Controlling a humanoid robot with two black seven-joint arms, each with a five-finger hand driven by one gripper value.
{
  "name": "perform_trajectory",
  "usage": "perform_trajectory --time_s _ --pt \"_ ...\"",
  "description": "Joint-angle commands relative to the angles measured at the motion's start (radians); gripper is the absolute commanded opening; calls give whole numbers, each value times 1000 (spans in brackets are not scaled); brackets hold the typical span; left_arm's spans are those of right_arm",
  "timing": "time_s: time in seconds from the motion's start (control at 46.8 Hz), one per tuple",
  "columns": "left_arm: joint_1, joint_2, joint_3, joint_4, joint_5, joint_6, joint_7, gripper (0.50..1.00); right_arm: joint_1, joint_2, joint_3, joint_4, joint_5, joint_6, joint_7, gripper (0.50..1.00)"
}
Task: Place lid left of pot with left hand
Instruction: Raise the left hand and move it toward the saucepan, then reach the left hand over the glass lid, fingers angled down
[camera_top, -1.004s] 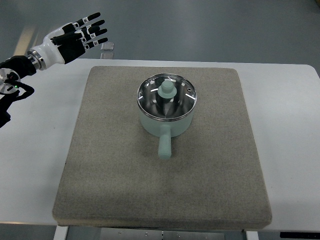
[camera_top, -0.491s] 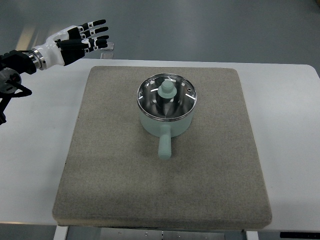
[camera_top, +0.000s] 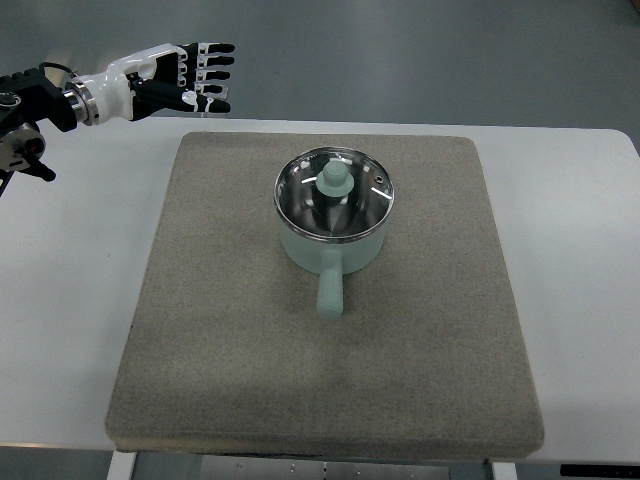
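Observation:
A pale green pot (camera_top: 333, 245) with a stubby handle pointing toward me stands on the grey mat (camera_top: 230, 330). Its glass lid (camera_top: 334, 192), steel-rimmed with a pale green knob, rests on top of the pot. My left hand (camera_top: 195, 75) hovers beyond the table's far left corner, well up and left of the pot, with its fingers spread and holding nothing. The white forearm behind it runs in from the left edge. No right arm shows.
The mat covers most of the white table (camera_top: 70, 300), leaving bare strips on the left and right. A small clear object (camera_top: 214, 97) sits at the far edge beside my left hand.
My left hand has come down and moved right along the table's far edge, toward the pot's side. The pot and lid have not moved.

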Motion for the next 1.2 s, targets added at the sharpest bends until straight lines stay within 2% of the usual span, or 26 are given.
perform_trajectory --time_s 0.0,0.214,0.491,0.79,1.025,1.174 --pt "-18 0 0 -9 80 0 -1 994 0 0 0 0 0 0 0 921" --pt "-71 0 14 -29 232 0 -50 994 0 0 0 0 0 0 0 921" --pt "-54 43 32 -207 471 5 -121 994 0 0 0 0 0 0 0 921" --pt "-74 43 34 -332 684 5 -156 994 0 0 0 0 0 0 0 921" --pt "-178 46 133 -417 755 5 -181 994 0 0 0 0 0 0 0 921" --pt "-249 43 210 -426 792 5 -181 994 0 0 0 0 0 0 0 921"
